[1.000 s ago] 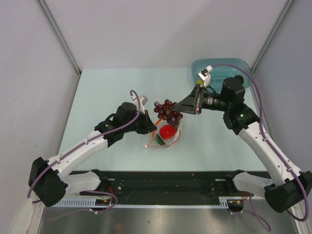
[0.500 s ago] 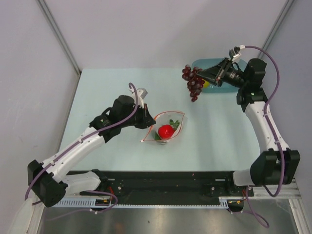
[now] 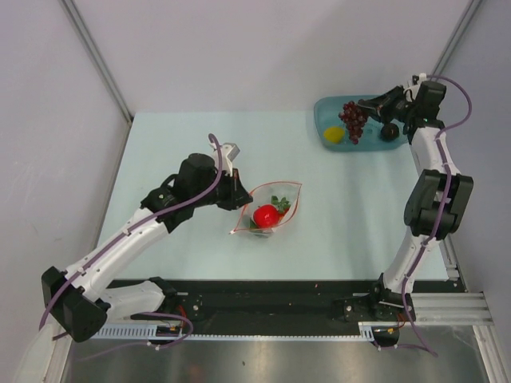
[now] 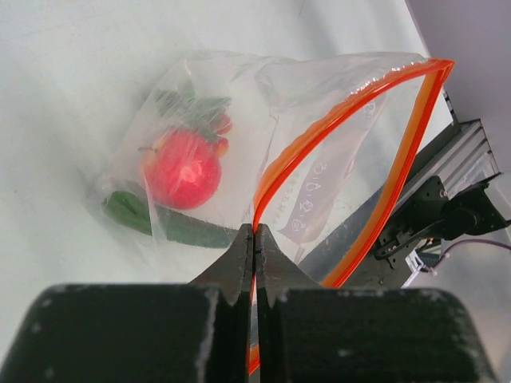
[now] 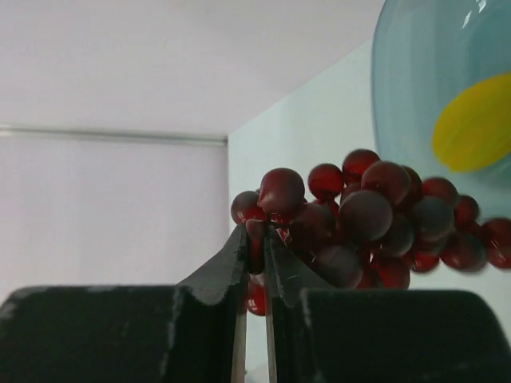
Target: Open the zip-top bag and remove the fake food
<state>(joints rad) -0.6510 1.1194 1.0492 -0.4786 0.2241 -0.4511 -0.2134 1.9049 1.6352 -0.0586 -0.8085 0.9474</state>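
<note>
The left gripper is pressed tight on the orange-red zipper rim of the small clear crinkly zip-top bag, propping its mouth agape mid-table for easy reaching; a red round plastic fruit and slim green vegetable lie inside; the right gripper pinches the dark purple plastic grape bunch over the teal translucent plastic tray, probably to drop it beside the yellow lemon-like piece and dark round piece; around them, a pale green tabletop and grey panel walls.
</note>
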